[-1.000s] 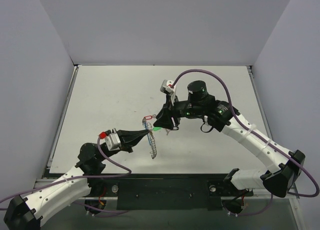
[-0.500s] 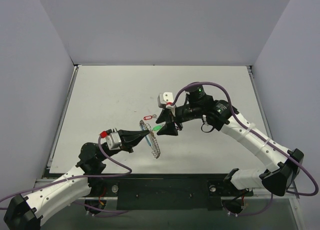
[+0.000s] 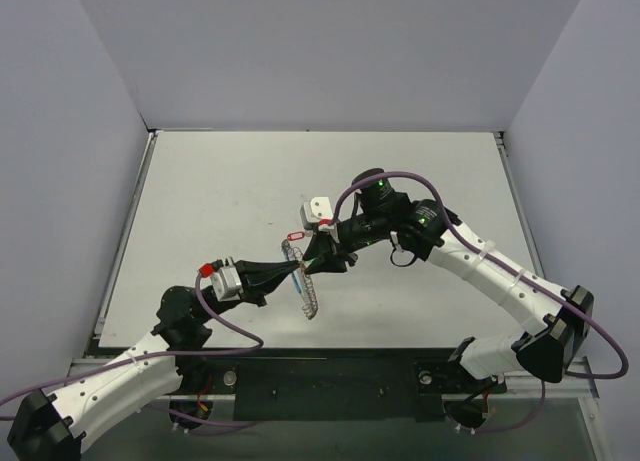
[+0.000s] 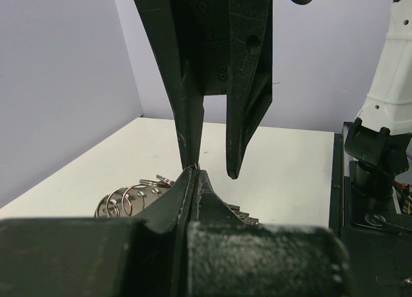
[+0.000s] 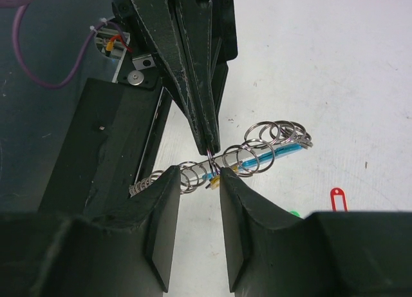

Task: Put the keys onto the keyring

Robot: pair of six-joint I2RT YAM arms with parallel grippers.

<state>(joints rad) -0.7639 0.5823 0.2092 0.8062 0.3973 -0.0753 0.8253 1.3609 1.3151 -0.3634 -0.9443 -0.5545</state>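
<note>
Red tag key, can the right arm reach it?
Probably yes. The red tag key lies bare on the table, close to the right gripper and just beyond the keyring, with nothing covering it.

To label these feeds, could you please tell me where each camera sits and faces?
Top external: above and behind, facing down at the table; the left arm and right arm show.
Left wrist: on the left arm, facing along its shut jaws toward the right jaws.
Right wrist: on the right arm, facing along its parted jaws toward the left jaws.
All three show the keyring, pinched by the left jaws.
</note>
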